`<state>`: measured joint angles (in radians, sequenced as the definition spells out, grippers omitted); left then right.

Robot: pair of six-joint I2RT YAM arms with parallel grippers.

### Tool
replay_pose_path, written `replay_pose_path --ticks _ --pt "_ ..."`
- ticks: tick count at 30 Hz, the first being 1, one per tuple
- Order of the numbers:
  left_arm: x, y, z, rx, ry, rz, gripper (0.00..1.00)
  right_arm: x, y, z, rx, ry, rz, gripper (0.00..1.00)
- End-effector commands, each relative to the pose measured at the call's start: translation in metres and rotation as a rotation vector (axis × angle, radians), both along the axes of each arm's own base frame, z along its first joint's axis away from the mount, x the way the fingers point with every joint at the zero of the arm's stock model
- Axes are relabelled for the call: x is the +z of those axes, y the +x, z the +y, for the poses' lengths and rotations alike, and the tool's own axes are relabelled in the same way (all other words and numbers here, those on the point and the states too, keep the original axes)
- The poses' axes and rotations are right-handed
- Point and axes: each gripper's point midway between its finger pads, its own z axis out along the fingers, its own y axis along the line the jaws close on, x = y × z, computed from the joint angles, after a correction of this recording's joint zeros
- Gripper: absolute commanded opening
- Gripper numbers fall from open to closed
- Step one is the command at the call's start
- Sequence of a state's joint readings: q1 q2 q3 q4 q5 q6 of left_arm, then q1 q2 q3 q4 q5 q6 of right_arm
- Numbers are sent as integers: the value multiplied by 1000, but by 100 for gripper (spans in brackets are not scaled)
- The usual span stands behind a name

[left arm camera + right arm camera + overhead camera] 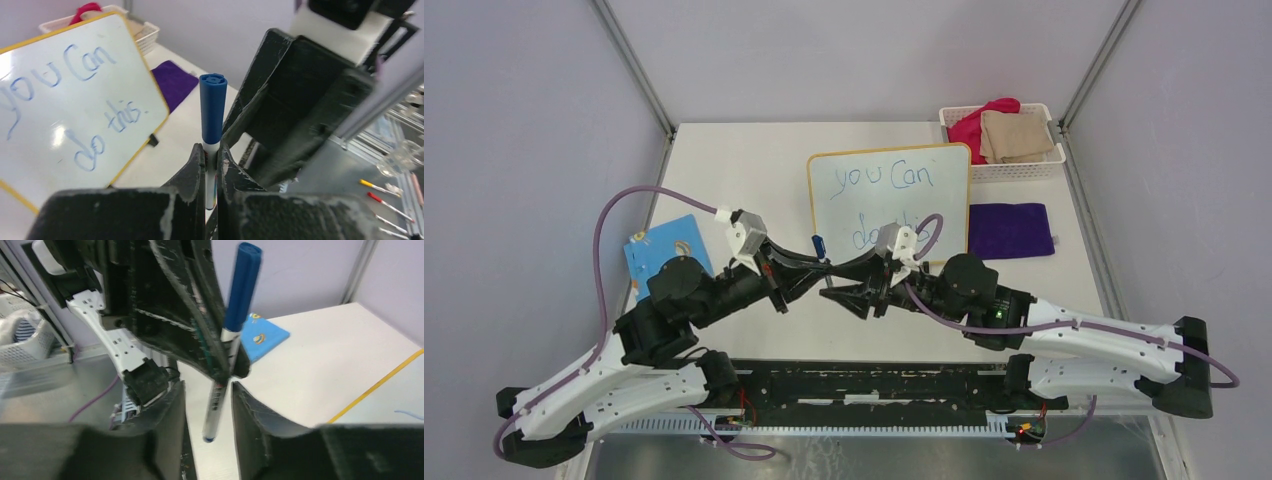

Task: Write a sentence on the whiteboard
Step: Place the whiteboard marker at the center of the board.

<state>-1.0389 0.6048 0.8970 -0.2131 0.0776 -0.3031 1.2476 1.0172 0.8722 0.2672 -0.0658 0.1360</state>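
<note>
The blue-capped marker (213,107) is pinched by the left gripper (210,152). The right gripper (207,387) is spread around its barrel, not touching it. Seen from above, the sentence (886,178) beyond is partly hidden.

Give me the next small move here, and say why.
Probably draw the right gripper back off the marker. Its jaws stand apart on either side of the barrel, while the left gripper is shut on it, cap on. The sentence is written on the whiteboard, so the pen looks finished with.
</note>
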Motion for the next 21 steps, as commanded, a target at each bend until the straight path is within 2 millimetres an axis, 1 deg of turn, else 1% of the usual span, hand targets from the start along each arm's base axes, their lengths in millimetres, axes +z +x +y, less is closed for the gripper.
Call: replay_pose_path --ticks 1,2,3,4,6,8,10,12,13,15,19,21 --pt "-8 36 27 255 44 40 2 13 4 -12 -41 17 -38 54" --pt "-20 48 41 354 85 67 2 7 10 -17 -86 -10 -36 61" --pt "-30 61 57 474 117 92 2 1 18 -24 -134 -35 -37 71" --pt "-43 71 74 581 169 111 2 -8 27 -33 -197 -72 -37 75" --pt "-66 88 106 784 293 129 2 -26 46 -55 -338 -138 -26 76" --pt "-87 97 125 917 429 131 2 -49 65 -79 -493 -218 -13 77" --pt "-109 105 135 1001 560 120 2 -76 81 -104 -640 -312 4 77" --pt "-134 115 136 1030 649 163 2 -95 85 -115 -696 -363 11 77" --pt "-143 121 136 1026 660 209 2 -102 85 -118 -703 -376 14 77" --pt "-157 136 146 1025 633 325 2 -112 84 -119 -699 -387 21 77" --pt "-184 162 168 1013 528 536 2 -123 82 -119 -686 -383 21 77" --pt "-199 174 172 1014 515 623 2 -129 82 -119 -680 -386 15 76"
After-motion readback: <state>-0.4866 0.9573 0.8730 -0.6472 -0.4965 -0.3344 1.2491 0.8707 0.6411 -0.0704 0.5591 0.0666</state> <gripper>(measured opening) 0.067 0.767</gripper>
